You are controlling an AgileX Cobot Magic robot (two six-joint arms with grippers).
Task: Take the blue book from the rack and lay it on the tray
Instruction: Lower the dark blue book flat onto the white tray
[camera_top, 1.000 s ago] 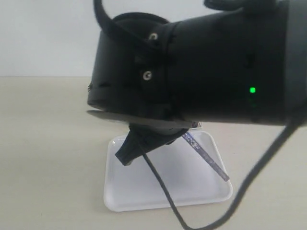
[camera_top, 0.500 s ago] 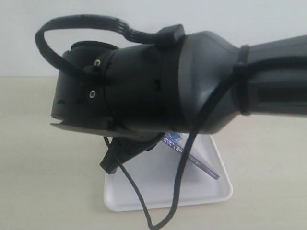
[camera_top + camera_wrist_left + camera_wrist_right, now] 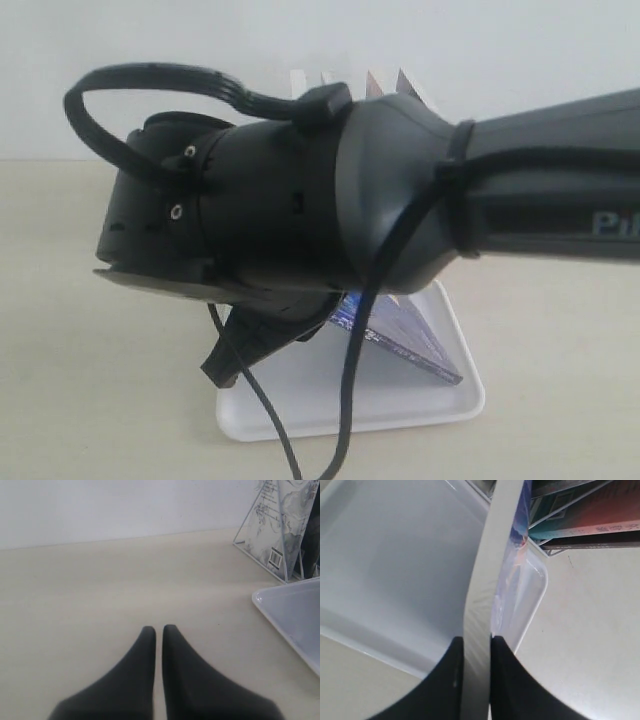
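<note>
The blue book [image 3: 483, 580] is clamped edge-on between the fingers of my right gripper [image 3: 476, 641], which is shut on it; a strip of blue cover with orange shows on one side. In the exterior view the blue book [image 3: 405, 338] hangs tilted over the white tray [image 3: 440, 405], its low corner close to the tray's right rim. The tray [image 3: 390, 555] lies under the book. The white wire rack [image 3: 282, 555] stands beyond the tray [image 3: 292, 612]. My left gripper [image 3: 159, 629] is shut and holds nothing, low over bare table away from the tray.
My right arm [image 3: 300, 200] fills most of the exterior view, and its cable [image 3: 350, 400] dangles in front of the tray. The rack [image 3: 555, 540] still holds other books, among them one with a pink-red and teal spine [image 3: 590, 527]. Book tops [image 3: 400, 85] poke up behind the arm.
The right arm has shifted left and down. The blue book has tipped from edge-on to a flatter tilt, lower over the tray. Book tops now show behind the arm.
</note>
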